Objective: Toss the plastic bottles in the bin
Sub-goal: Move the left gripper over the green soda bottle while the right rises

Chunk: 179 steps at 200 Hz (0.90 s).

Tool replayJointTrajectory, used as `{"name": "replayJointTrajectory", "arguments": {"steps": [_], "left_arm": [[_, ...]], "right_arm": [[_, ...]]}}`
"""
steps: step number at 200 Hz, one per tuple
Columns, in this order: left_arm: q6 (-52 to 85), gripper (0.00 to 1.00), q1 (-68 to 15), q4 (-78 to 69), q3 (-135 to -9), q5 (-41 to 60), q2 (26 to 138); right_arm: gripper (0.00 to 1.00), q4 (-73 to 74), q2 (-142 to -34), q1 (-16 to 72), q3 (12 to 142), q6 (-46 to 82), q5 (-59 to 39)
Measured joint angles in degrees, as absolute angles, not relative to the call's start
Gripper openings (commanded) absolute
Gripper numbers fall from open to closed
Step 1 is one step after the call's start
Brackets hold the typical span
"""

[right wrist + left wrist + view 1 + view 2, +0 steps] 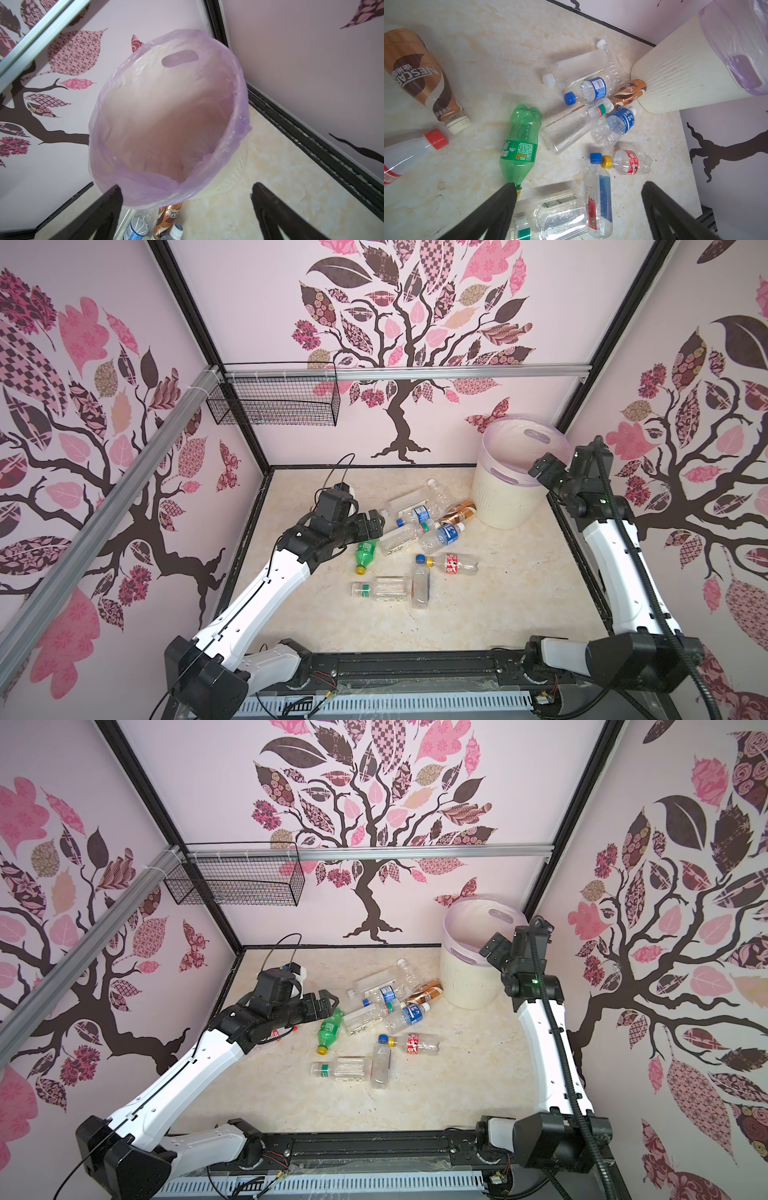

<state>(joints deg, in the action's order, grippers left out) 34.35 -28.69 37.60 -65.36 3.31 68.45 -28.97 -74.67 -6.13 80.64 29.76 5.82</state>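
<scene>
Standing bin (507, 506) (166, 193): stood upright in the far right corner, just beside the pile, mouth up, lilac liner (234, 87) folded over the rim; likely set there for reach from either arm.
Right gripper (538, 470) (187, 186): hung over the bin's near rim, jaws spread wide, gripping nothing; seemingly posed for a drop into the mouth.
Left gripper (328, 1002) (579, 184): hovered at the pile's left edge, jaws spread wide and empty, close by the green bottle (328, 1031) (519, 145); probably lined up for a pick.
Plastic bottles (399, 537) (571, 128): lay on their sides on the table (478, 614), loosely heaped, several touching or crossing; brown-labelled bottle (459, 510) (629, 91) lay against the bin's foot.
Hidden: second brown-labelled bottle (415, 68) and red-capped bottle (404, 151) seen clearly only from the left wrist (cut by the frame edge, mostly masked by the arm from above).
Bin floor: partly behind the near rim; no bottle made out inside.
Finger and yellow cap (519, 192): overlapped in the wrist view; touching or apart, not to be told.
</scene>
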Motion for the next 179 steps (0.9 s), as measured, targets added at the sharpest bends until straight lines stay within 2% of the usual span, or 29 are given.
{"name": "replayJointTrajectory", "arguments": {"steps": [64,179], "left_arm": [[34.3,0.98,-28.8,37.7,-65.4,3.8,68.4],[34.3,0.98,-28.8,38.3,-64.9,2.4,67.2]], "right_arm": [[0.99,-30.7,-79.6,-8.2,80.7,26.6,5.2],[0.8,-28.3,-83.2,-8.5,82.6,24.0,-1.0]]}}
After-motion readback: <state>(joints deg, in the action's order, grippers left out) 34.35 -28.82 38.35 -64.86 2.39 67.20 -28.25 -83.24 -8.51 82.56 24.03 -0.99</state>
